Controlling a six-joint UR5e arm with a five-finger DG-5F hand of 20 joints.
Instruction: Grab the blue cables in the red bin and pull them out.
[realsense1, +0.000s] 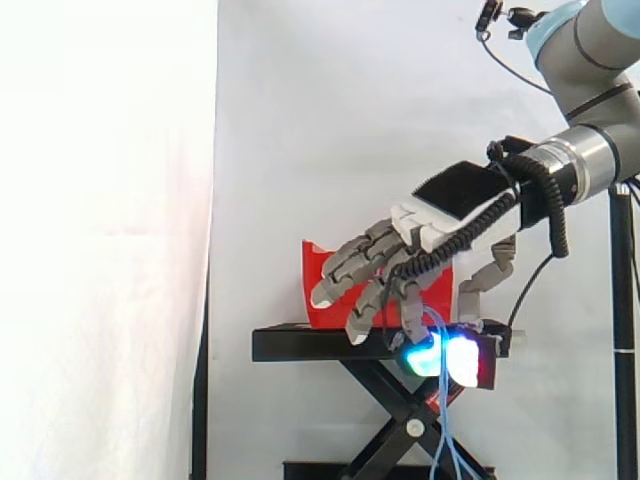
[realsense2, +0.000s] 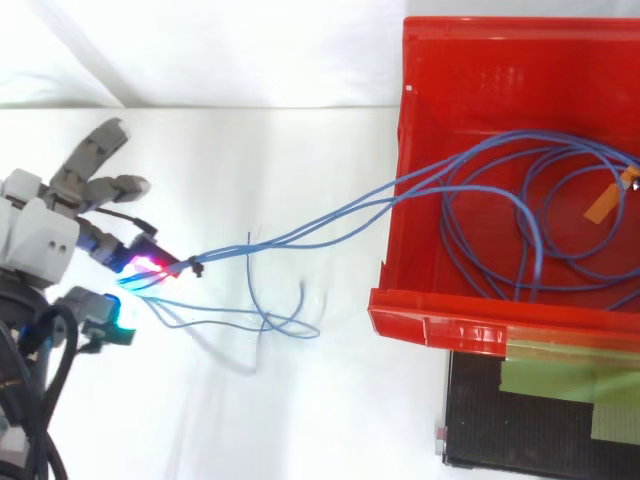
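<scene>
The red bin (realsense2: 470, 325) stands at the right of the top view. A coil of blue cables (realsense2: 520, 215) lies inside it. Several strands run out over the bin's left wall and stretch leftward to my hand (realsense2: 40, 235), which holds them between glowing fingertips (realsense2: 147, 264). Slack loops of cable hang below the taut strands. In the side view my hand (realsense1: 430, 225) hovers in front of the red bin (realsense1: 325, 265), and the blue cables (realsense1: 443, 420) dangle down from its glowing pads.
The bin sits on a black scissor-lift stand (realsense1: 300, 345) with green tape (realsense2: 560, 385) on its top. An orange tape tag (realsense2: 605, 205) sticks to the cable inside the bin. A white curtain hangs behind.
</scene>
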